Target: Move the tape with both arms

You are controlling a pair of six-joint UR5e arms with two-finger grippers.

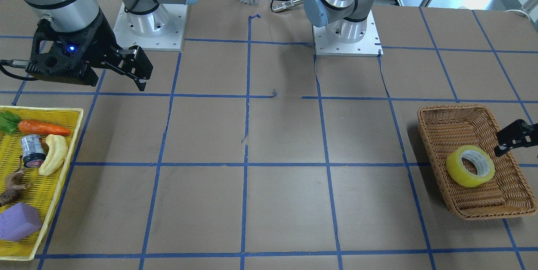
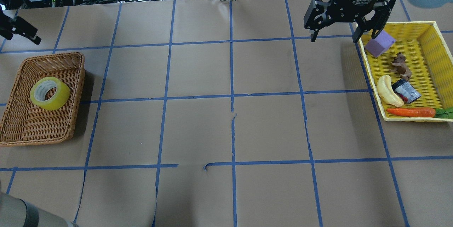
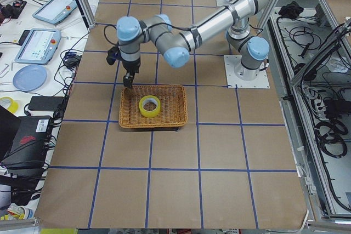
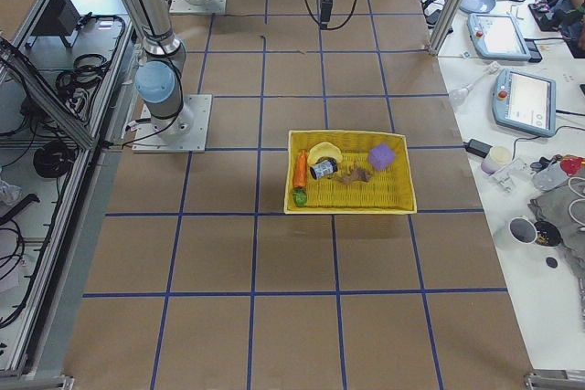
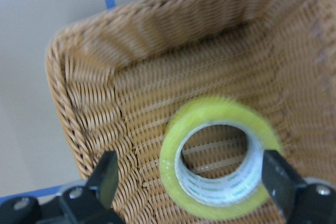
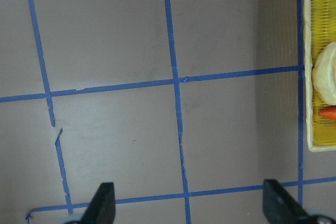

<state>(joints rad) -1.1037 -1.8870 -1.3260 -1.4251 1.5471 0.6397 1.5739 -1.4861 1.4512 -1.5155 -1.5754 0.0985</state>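
The yellow tape roll (image 1: 470, 165) lies flat in a brown wicker basket (image 1: 454, 111) on my left side. It also shows in the overhead view (image 2: 49, 93) and the left wrist view (image 5: 220, 161). My left gripper (image 1: 510, 139) hangs open and empty well above the basket's outer rim, with the tape showing between its fingers (image 5: 105, 177) from the wrist. My right gripper (image 2: 334, 38) is open and empty, held above the table beside the yellow tray (image 2: 400, 24), far from the tape.
The yellow tray (image 1: 80, 112) holds a purple block (image 2: 379, 43), a pale banana toy (image 2: 387, 91), a carrot (image 2: 410, 112), a small can (image 2: 407, 92) and a brown toy animal (image 2: 400, 65). Blue tape lines grid the brown table between the two containers.
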